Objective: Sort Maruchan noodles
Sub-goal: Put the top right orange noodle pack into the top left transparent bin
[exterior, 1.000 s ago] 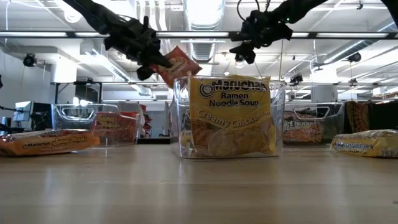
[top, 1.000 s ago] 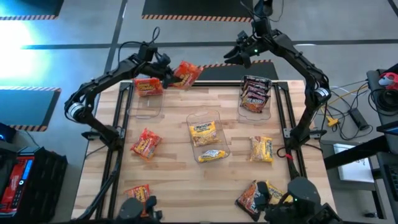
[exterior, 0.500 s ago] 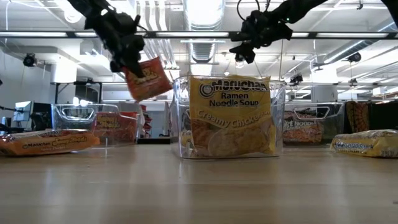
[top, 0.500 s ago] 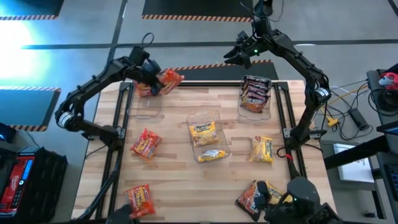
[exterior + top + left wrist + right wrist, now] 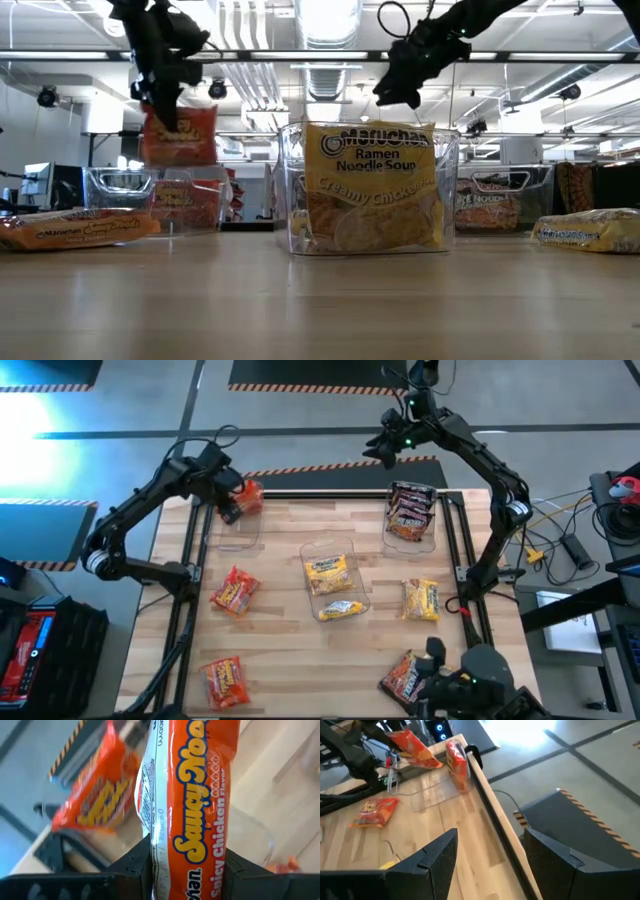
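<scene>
1. Red packet (image 5: 248,497) hangs clamped in the left gripper (image 5: 232,503), above the left bin (image 5: 235,525) at the table's (image 5: 290,650) far left; in the low view the packet (image 5: 178,136) dangles above that bin (image 5: 120,190).
2. A second red packet (image 5: 457,765) stands upright in the left bin, against its far wall.
3. The right gripper (image 5: 385,445) hovers beyond the table's far edge, fingers half open, holding nothing.
4. Dark packets (image 5: 410,510) fill the right bin (image 5: 432,535).
5. Yellow packets (image 5: 332,572) sit in the middle bin (image 5: 310,550), one upright, one flat.
6. Two more red packets lie loose on the left side: one mid-table (image 5: 233,591), one near the front edge (image 5: 224,682).
7. A loose yellow packet (image 5: 421,600) lies on the right; a dark one (image 5: 402,678) lies at the front right.
</scene>
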Robot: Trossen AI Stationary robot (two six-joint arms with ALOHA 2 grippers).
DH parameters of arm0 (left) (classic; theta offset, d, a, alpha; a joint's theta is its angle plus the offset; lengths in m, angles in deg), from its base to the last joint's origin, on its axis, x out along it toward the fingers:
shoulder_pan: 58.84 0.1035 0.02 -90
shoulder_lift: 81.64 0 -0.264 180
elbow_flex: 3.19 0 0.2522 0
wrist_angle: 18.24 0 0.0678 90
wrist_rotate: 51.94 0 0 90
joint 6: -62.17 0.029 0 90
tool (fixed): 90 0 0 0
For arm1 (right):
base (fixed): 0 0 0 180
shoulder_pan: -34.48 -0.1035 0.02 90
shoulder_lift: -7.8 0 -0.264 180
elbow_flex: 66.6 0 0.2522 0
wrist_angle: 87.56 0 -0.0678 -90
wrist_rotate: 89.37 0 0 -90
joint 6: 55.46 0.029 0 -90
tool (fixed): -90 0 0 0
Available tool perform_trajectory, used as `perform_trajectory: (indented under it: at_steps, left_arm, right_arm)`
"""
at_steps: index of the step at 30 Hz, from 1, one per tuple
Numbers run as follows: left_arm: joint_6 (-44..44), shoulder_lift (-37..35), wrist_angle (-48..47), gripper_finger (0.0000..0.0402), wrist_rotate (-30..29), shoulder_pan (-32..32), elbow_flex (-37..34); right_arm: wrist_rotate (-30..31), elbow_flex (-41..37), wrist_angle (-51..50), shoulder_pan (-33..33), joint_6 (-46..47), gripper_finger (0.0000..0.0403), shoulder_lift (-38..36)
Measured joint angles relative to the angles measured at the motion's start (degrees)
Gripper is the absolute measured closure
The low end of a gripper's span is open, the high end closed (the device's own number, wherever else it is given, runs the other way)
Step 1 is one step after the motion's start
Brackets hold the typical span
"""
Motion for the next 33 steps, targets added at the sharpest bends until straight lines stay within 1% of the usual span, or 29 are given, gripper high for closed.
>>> perform_trajectory:
  at_steps: [5, 15, 17, 20, 22, 27, 33]
  left_arm:
    - [0.91, 2.29, -2.6, 0.0295, -0.97, -0.02, 0.0]
    - [7.84, 8.39, -2.99, 0.0295, -1.15, -0.02, 0.0]
    - [9.72, 9.7, -3.01, 0.0295, -2.47, -0.02, 0.0]
    - [11.99, 11.4, -2.99, 0.0295, -6.49, -0.01, 0.0]
    - [13.07, 12.35, -2.85, 0.0295, -7.08, 0.17, -0.02]
    - [17.5, 12.88, -0.65, 0.0295, -6.5, 0.28, -0.38]
    - [18.35, 12.77, 3.6, 0.0295, -6.39, 0.61, -1.92]
  right_arm:
    - [0.0, 0.0, -2.71, -0.03, -0.84, 0.0188, 0.0]
    - [0.02, 0.0, -2.94, -0.03, -0.73, 0.0188, 0.0]
    - [0.03, 0.0, -2.95, -0.03, -0.72, 0.0188, 0.0]
    - [0.04, 0.0, -2.93, -0.01, -0.64, 0.0188, 0.0]
    - [0.04, 0.0, -2.93, -0.03, -0.64, 0.0188, 0.0]
    - [0.06, 0.0, -2.91, -0.03, -0.64, 0.0188, 0.0]
    - [0.06, 0.0, -2.89, -0.03, -0.64, 0.0188, 0.01]
